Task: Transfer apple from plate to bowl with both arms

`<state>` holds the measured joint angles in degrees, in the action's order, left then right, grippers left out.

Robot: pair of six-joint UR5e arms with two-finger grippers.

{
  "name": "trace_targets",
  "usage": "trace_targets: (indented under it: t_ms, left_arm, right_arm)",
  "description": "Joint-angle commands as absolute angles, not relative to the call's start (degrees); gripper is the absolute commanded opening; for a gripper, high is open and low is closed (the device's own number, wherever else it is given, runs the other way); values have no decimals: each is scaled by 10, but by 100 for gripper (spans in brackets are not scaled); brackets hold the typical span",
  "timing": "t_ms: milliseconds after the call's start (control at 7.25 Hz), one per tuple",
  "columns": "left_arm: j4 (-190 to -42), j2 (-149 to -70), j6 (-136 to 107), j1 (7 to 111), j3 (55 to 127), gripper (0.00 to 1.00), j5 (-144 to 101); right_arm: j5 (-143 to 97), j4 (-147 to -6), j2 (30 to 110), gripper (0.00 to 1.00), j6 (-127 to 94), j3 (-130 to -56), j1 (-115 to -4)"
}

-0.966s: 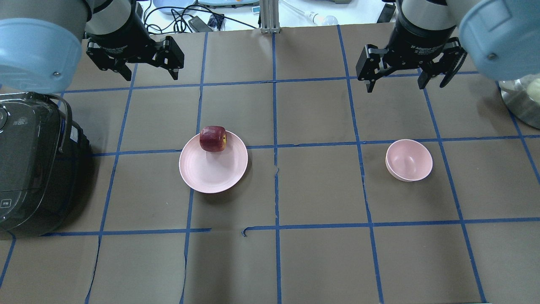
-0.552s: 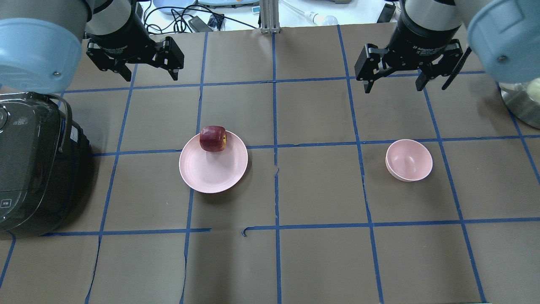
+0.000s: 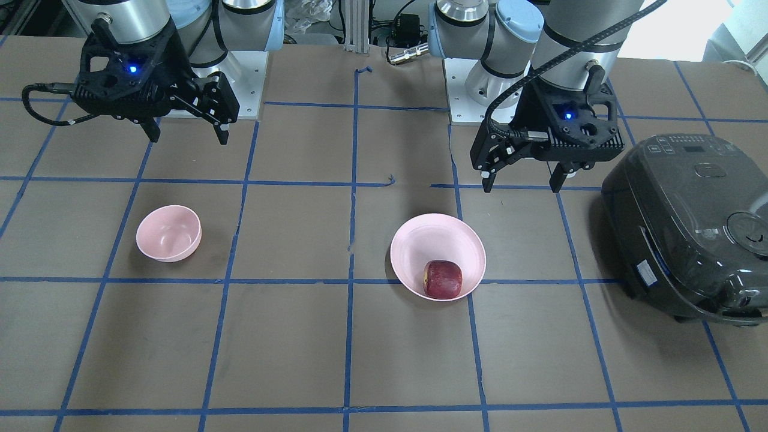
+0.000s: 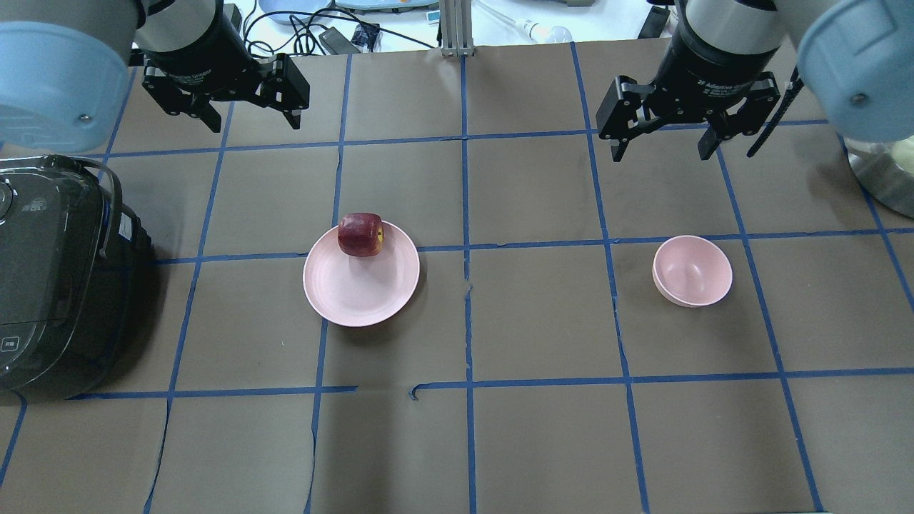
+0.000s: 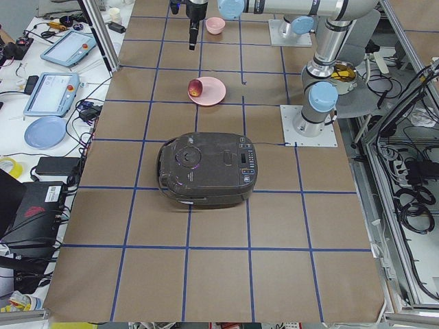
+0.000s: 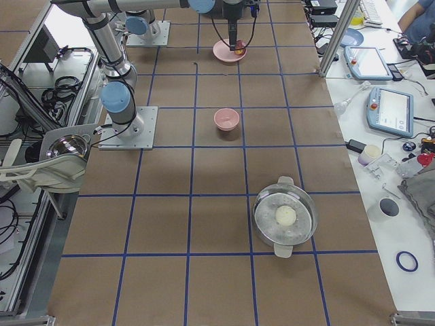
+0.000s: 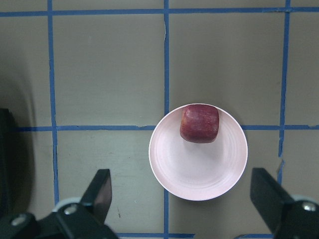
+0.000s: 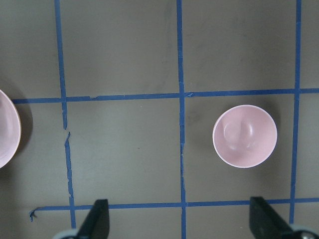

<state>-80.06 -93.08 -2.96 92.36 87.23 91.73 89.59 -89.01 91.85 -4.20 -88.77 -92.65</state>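
Observation:
The dark red apple [image 4: 360,234] lies on the far edge of the wide pink plate [image 4: 364,293], left of the table's middle. It also shows in the front view [image 3: 443,279] and the left wrist view [image 7: 199,123]. The small deep pink bowl [image 4: 692,271] stands empty to the right and shows in the right wrist view [image 8: 244,136]. My left gripper [image 4: 253,125] is open and empty, high above the table, beyond and left of the plate. My right gripper [image 4: 663,153] is open and empty, high, beyond the bowl.
A black rice cooker [image 4: 50,278] sits at the table's left edge, near the plate. A metal pot [image 4: 885,171] with a glass lid stands at the far right. Blue tape lines grid the brown table cover.
The left gripper hardly moved, and the right one edged left. Both stay open. Apple, plate and bowl have not moved.

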Motion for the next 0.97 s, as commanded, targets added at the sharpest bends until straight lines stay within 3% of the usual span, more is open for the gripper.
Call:
trace_targets:
  t_ms: [0,552,828]
  left_arm:
    - [-810,-932,-31,921,874,100,914]
    - [-818,-935,-30,924,877,100,917]
    - [-808,-985,-34,925,880,100,909]
  right_arm:
    - [896,-879,926,100,-43,-888,-926]
    - [897,-879,925,100,-39,-888,-926]
    - [897,-879,925,100,-38,-888,-925]
